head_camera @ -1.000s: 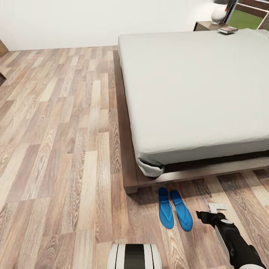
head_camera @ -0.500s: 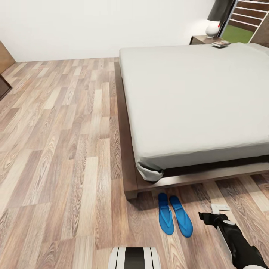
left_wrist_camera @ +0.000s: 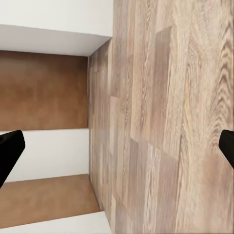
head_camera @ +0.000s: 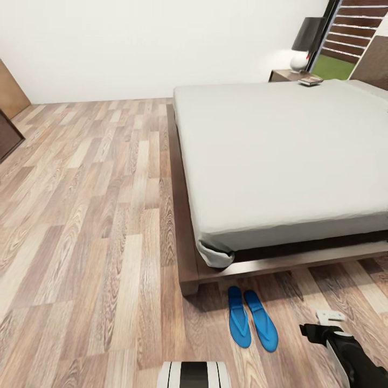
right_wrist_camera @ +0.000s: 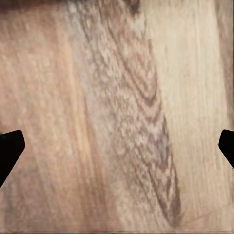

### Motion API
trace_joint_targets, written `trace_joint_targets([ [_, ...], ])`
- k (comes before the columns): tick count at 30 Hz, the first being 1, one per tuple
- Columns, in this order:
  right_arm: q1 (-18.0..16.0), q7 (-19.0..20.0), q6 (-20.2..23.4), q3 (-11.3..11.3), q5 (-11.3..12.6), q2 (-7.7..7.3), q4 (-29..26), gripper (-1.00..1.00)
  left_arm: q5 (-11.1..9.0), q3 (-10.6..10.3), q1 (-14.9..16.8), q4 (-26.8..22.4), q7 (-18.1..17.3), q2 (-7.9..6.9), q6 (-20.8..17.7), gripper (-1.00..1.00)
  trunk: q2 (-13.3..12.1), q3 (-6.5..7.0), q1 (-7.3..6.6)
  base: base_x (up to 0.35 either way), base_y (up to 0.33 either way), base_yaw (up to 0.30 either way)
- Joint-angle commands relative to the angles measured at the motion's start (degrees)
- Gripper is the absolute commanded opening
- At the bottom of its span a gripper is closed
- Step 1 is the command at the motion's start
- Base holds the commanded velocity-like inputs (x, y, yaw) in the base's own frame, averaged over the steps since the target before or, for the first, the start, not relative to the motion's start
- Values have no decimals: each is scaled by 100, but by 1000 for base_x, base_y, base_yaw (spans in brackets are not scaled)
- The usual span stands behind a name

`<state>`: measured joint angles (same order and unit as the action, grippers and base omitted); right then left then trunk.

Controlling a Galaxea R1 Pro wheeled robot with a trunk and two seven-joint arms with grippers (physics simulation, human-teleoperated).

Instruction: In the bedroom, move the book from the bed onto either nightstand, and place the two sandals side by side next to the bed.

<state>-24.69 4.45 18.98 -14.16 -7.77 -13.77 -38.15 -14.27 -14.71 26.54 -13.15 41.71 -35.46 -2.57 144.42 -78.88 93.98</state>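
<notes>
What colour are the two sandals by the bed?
Bright blue sandals; clearest in the head view.

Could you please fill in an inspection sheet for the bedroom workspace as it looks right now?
Surface: wood plank floor; off-white mattress top of the bed bare but for a book at its far edge.
Job's things: two blue sandals lie side by side on the floor at the foot of the bed. A small book-like item rests on the bed, at its far edge by the nightstand; too small to read the cover.
Clutter: nothing seen.
Grippers: right gripper open above the floor, right of the sandals, holding nothing; left gripper open, empty, facing floor and wall.
Cables: nothing seen.
Surroundings: white wall, lamp on the nightstand, brown furniture at the far left.
</notes>
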Motion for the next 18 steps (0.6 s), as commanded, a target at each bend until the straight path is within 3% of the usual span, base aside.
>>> trace_joint_targets([
  [1,-1,47,28,-25,-58,-21,58,100,-47,-50,1,8,-42,-5,-19,100,0,19,-3,0,0,0],
  [8,1,47,-1,-19,-51,-229,554,100,-65,-44,1,68,-346,-5,28,100,-9,174,-21,0,0,0],
  [11,4,47,-162,-19,-50,-310,860,100,-80,-39,-2,81,-643,-5,75,100,-13,241,-29,0,0,0],
  [14,6,47,-465,-18,-50,-373,1226,100,-93,-29,-5,165,-1133,-9,191,100,-17,307,-37,0,0,0],
  [15,7,45,-669,-17,-49,-398,1478,100,-108,-16,-6,322,-1543,-14,313,100,-19,329,-39,0,0,0],
  [18,17,42,-914,-19,-46,-420,1803,100,-127,-2,-7,628,-2221,-16,607,100,-23,396,-47,0,0,0],
])
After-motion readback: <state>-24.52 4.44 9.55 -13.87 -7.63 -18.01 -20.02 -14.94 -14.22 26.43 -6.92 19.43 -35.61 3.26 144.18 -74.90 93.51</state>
